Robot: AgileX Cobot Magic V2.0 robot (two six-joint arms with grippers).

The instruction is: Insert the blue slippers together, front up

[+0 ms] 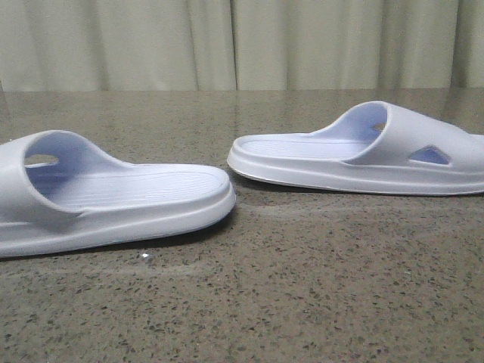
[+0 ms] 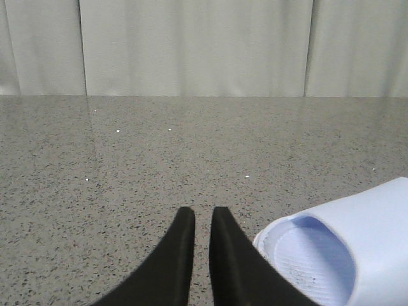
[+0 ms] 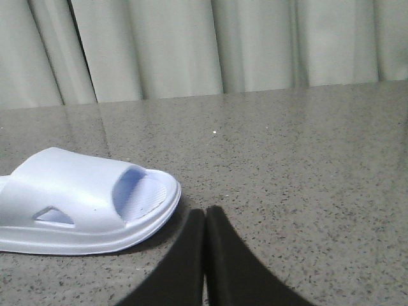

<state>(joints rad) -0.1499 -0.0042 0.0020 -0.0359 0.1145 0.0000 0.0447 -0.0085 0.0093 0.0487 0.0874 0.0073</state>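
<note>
Two pale blue-white slippers lie sole down on the speckled stone table, a gap apart. The left slipper (image 1: 113, 200) has its strap at the left and its heel toward the middle. The right slipper (image 1: 363, 155) lies farther back, strap at the right with a triangular cut-out. Neither gripper shows in the front view. My left gripper (image 2: 203, 213) is empty, its fingers all but closed with a thin slit between them, low over the table beside the left slipper (image 2: 344, 248). My right gripper (image 3: 205, 213) is shut and empty, just beside the right slipper (image 3: 83, 197).
The speckled grey-brown table (image 1: 302, 302) stretches back to a pale pleated curtain (image 1: 242, 45). A small shiny speck (image 1: 147, 258) lies on the table in front of the left slipper.
</note>
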